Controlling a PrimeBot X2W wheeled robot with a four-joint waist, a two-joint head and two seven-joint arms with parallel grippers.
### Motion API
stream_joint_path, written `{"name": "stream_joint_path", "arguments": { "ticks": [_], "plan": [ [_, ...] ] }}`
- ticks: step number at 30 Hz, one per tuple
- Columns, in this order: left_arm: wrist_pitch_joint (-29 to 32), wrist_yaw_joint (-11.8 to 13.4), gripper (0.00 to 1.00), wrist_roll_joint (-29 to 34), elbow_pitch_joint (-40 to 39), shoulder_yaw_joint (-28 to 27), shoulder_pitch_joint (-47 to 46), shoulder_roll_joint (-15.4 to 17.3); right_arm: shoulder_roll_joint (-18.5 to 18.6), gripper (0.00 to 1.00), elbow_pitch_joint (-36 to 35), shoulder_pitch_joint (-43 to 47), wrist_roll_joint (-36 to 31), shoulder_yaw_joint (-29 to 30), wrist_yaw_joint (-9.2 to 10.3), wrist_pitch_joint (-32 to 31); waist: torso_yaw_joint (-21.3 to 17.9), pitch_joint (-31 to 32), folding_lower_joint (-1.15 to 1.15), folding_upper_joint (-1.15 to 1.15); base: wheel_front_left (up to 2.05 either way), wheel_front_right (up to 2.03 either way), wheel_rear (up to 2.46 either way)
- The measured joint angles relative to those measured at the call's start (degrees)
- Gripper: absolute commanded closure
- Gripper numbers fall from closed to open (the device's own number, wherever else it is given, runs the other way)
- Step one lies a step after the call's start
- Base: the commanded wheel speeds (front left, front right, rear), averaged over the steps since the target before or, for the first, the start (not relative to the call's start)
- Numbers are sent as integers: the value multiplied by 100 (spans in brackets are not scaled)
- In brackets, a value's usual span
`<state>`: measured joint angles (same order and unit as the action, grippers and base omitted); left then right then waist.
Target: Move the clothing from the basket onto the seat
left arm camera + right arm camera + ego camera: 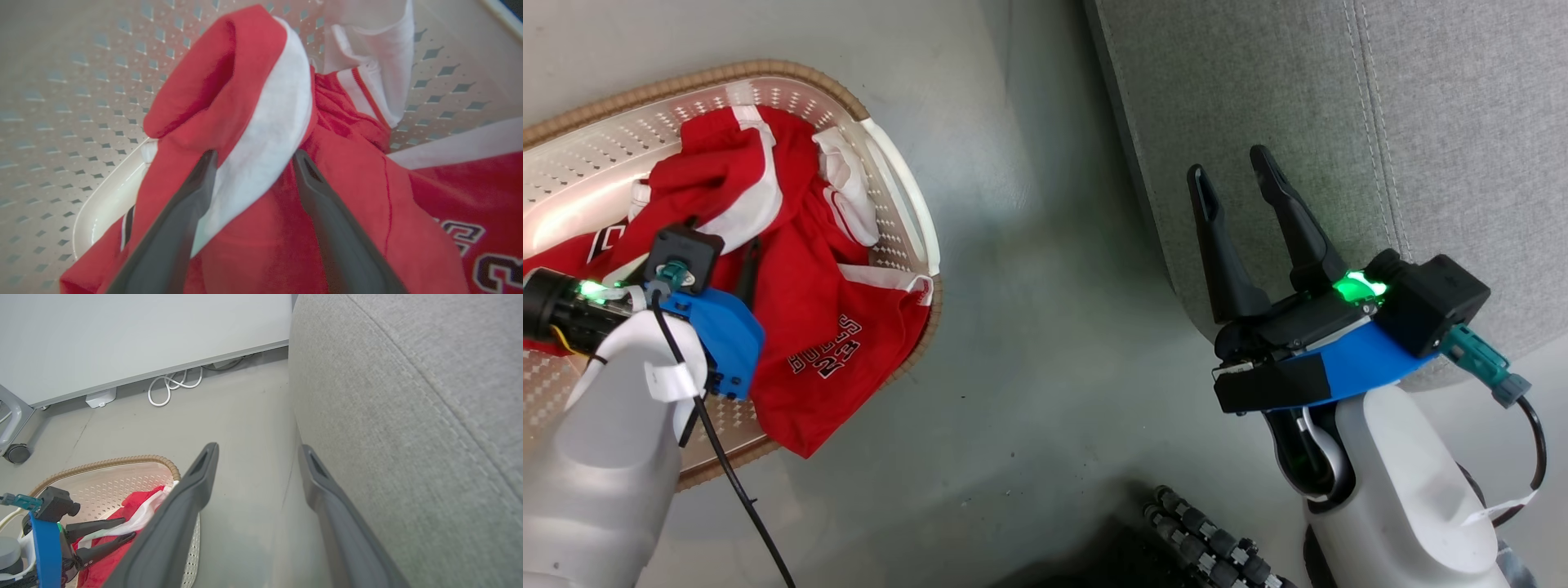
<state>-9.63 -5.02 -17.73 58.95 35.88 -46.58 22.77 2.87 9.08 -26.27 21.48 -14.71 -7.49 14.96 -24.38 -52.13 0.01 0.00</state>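
Observation:
Red clothing (800, 269) with white bands lies heaped in the cream perforated basket (792, 77) at the left, and the jersey's lettering (829, 347) lies inside the near rim. My left gripper (254, 158) reaches down into the pile, open, its fingers astride a raised red-and-white fold (261, 106). From the right wrist view the left gripper (130, 527) has white cloth between its fingers. My right gripper (1228, 163) is open and empty, held over the rounded edge of the grey seat (1462, 122) with bare floor between its fingers (258, 448).
Grey floor (1045, 327) separates basket and seat. A black wheel with rollers shows at the bottom edge. Along the far wall are white cables (175, 381) and a caster wheel (16, 453).

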Motion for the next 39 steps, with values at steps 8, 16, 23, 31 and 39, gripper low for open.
{"name": "stream_joint_path", "arguments": {
  "ticks": [8,16,23,31,39],
  "plan": [
    [109,202,0,8,339,13,-196,-32,-1,0,-49,149,109,-18,0,0,-37,-16,0,0,0,0,0],
    [198,147,100,-93,556,37,-291,-87,-1,0,-57,188,160,1,0,0,-48,-15,0,0,0,0,0],
    [136,93,100,-151,667,68,-346,-120,-1,0,-58,183,178,-5,0,0,-42,-18,0,0,0,0,0],
    [-77,33,100,-325,757,22,-331,-151,-1,0,-18,42,221,-144,0,1,-97,124,0,0,0,0,0],
    [-326,-108,100,-519,726,69,-9,-599,-2,0,208,54,-63,-5,0,0,41,759,-1,0,0,0,0]
  ]
}}
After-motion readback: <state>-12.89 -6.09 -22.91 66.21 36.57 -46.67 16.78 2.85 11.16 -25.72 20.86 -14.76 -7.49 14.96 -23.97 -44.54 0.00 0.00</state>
